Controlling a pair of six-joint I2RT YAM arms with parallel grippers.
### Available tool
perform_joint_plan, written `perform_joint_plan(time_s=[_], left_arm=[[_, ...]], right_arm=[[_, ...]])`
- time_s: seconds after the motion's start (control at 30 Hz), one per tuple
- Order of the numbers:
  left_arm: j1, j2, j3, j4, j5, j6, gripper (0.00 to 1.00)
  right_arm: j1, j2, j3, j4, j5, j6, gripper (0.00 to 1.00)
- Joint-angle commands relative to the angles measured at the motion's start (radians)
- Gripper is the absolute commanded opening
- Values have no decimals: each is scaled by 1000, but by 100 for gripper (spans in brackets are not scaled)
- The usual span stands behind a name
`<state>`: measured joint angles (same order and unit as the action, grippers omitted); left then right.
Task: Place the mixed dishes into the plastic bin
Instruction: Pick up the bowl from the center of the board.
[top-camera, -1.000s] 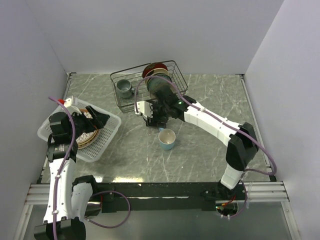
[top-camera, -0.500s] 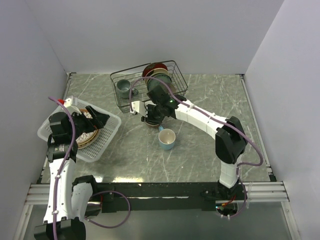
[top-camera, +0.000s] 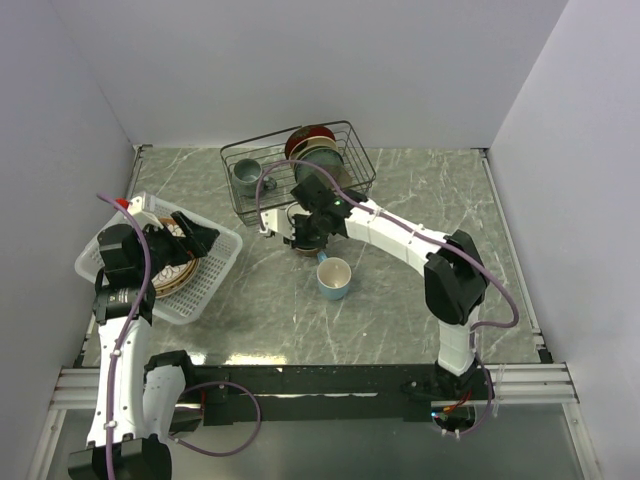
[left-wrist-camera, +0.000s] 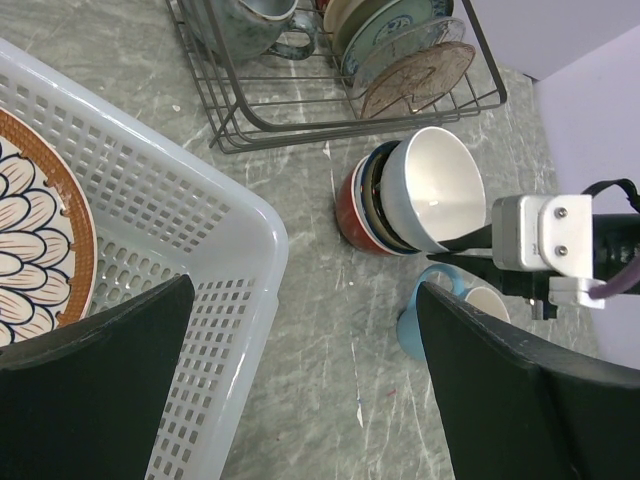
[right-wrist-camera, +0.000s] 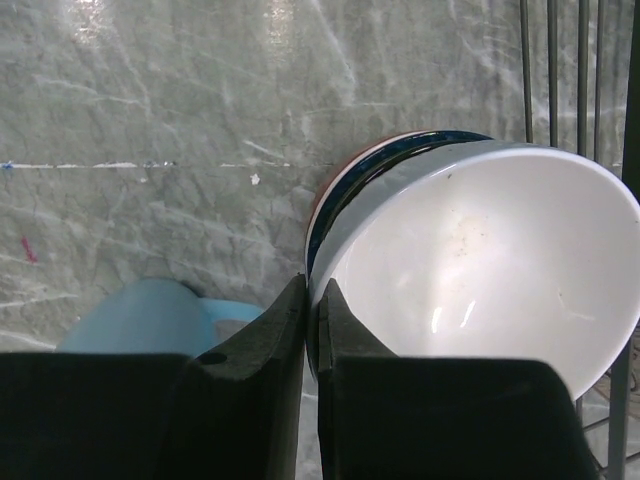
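**Ana:** From above, where is the work?

**Ben:** The right gripper (top-camera: 303, 237) is low on the table (top-camera: 400, 320). It is just near of the black wire rack (top-camera: 260, 195) and just far of the light blue mug (top-camera: 334, 278). What it holds is hidden under it there. The left gripper (top-camera: 198, 240) hovers over the plastic bin (top-camera: 210, 283) at the left, where a patterned plate (left-wrist-camera: 30, 250) lies flat.

**Ana:** And the left wrist view?

**Ben:** Its own fingers (left-wrist-camera: 90, 370) stand spread wide, with nothing between them. Beyond the bin's corner is a stack of bowls (left-wrist-camera: 365, 205). The cream bowl (left-wrist-camera: 435, 185) on top is tilted, with the right gripper at its rim.

**Ana:** The right wrist view?

**Ben:** The two fingers (right-wrist-camera: 250, 370) are pressed almost together, and the thin rim of the cream bowl is between them. So this gripper pinches that bowl. The mug is just beside it, on the left.

**Ana:** Which step is this?

**Ben:** It seems to be the grasp of the top bowl. The next move probably calls for a lift clear of the bowls beneath. After that the bowl must travel left to the bin, passing the mug without a knock. A pinch on such a thin rim could slip, so the bowl may swing.
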<state>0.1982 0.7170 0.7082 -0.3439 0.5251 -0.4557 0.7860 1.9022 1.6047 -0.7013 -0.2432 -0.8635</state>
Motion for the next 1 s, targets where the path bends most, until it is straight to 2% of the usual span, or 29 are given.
perform_joint_plan(time_s=[0.0,0.23,0.4,0.5,0.67,0.83,0.97], left_arm=[[-2,-4,25,17,1,23,99],[-2,-2,25,22,36,8,99],[-3,22,11,59,128,-32,99],[-2,47,-9,100,176,-93,99],[-9,65,-62,206,325,-277,99],[-112,-2,-75,247,245,-402,99],[-224,-16,-49,214,91,-451,99]], right_arm=[[13,-110,72,-15,16,-68,0],[16,-176,130,-93,15,-144,0],[28,-239,97,-110,16,-186,0],[44,-278,57,-109,13,-200,0],[90,-347,-29,-102,15,-218,0],[127,-390,-89,-102,5,-229,0],[154,-413,-127,-99,-1,-227,0]])
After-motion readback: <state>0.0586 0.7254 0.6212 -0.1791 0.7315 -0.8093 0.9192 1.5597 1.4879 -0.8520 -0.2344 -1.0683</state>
